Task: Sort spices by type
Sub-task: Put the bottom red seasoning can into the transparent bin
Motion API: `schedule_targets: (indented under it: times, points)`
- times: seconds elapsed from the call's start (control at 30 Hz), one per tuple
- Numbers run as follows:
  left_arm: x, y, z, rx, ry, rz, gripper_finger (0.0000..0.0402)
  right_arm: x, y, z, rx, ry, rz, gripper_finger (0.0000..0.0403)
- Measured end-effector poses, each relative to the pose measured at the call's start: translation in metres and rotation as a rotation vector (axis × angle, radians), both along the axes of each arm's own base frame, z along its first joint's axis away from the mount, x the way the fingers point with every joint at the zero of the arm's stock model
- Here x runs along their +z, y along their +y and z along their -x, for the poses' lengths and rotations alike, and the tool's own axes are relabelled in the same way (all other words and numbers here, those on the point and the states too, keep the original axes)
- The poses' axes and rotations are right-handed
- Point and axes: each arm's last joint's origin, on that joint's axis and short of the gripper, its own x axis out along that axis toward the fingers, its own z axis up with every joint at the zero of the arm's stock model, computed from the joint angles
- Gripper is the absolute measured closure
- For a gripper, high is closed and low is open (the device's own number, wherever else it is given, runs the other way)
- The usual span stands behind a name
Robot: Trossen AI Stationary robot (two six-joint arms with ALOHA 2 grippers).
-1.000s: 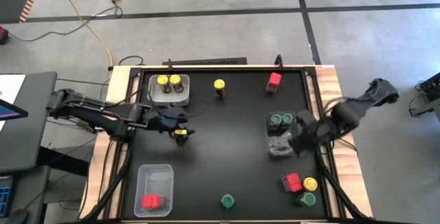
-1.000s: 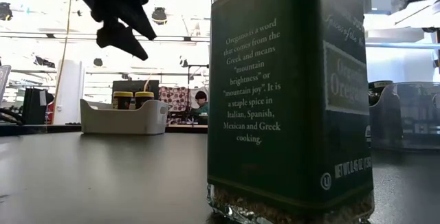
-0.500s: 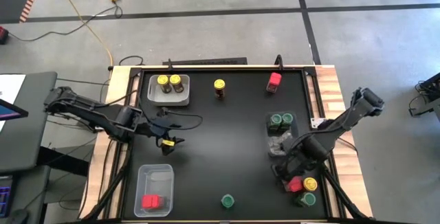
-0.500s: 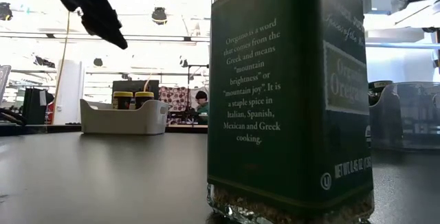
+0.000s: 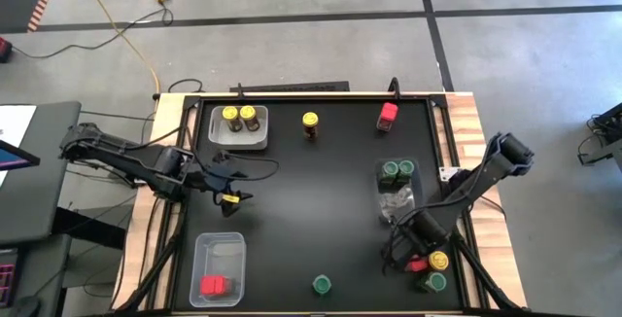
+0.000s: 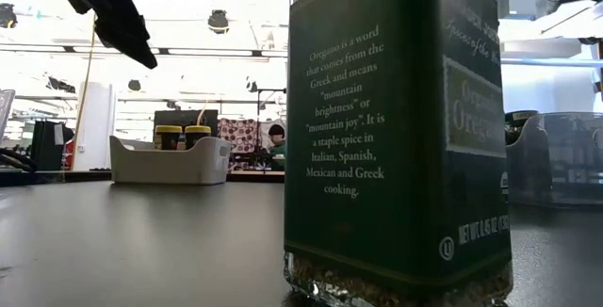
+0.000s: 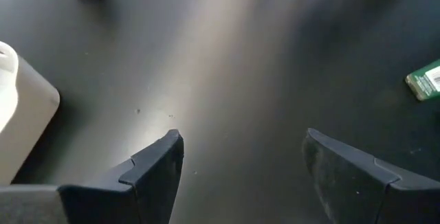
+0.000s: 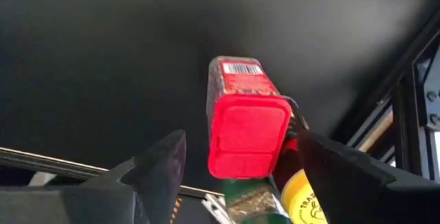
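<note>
High view: the right gripper point(image 5: 415, 249) is descending from the green-lid bin point(image 5: 397, 189) onto the red jar point(image 5: 416, 261) near it. The left gripper point(image 5: 229, 186) is holding still, empty.

Right wrist view: its jaws are standing wide, straddling the jar, not yet gripping.

Left wrist view: its fingers are half open over bare table point(image 7: 227, 66).
</note>
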Motion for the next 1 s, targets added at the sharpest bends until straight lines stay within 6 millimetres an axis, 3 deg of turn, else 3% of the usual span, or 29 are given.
schedule_targets:
  times: [0.37,0.73,1.0]
  points:
    - [0.002,0.000,-0.002,0.030,-0.030,0.037,0.0116,-0.004,0.010,0.007,0.002,0.033,0.023,0.0092]
    - [0.002,-0.001,-0.003,0.032,-0.042,0.043,0.0116,-0.035,0.010,0.006,-0.039,-0.007,-0.033,0.0092]
    - [0.002,-0.001,-0.002,0.031,-0.038,0.040,0.0116,-0.035,0.011,0.006,-0.045,-0.013,-0.039,0.0092]
